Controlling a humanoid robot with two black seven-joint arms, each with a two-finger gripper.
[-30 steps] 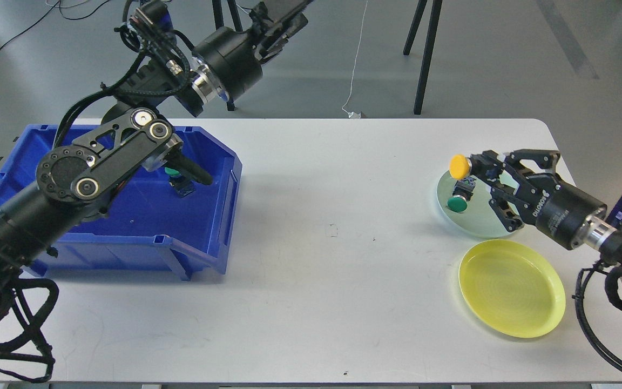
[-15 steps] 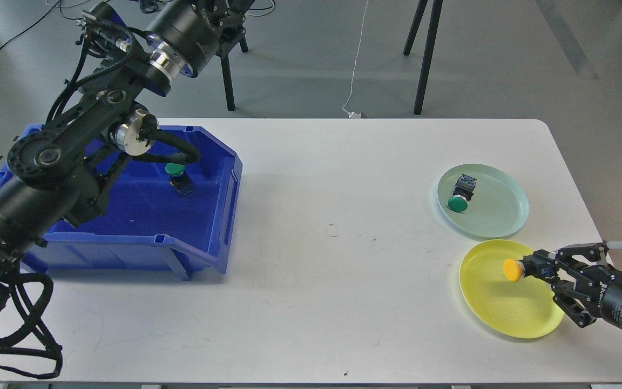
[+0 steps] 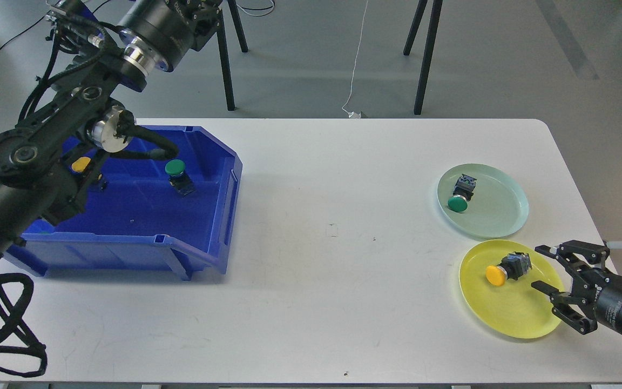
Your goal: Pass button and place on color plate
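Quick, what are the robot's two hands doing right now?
Left hand: out of view past the top edge, cannot tell.
Right hand: open, holding nothing; the yellow button lies on the yellow plate.

A yellow button (image 3: 504, 270) is lying on the yellow plate (image 3: 511, 313), with the right gripper (image 3: 542, 268) hanging spread apart just beside it on the white table (image 3: 332, 281).

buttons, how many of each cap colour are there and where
green buttons: 2, one in the blue bin at, one on the green plate at
yellow buttons: 2, one in the bin at, one on the yellow plate at
total: 4
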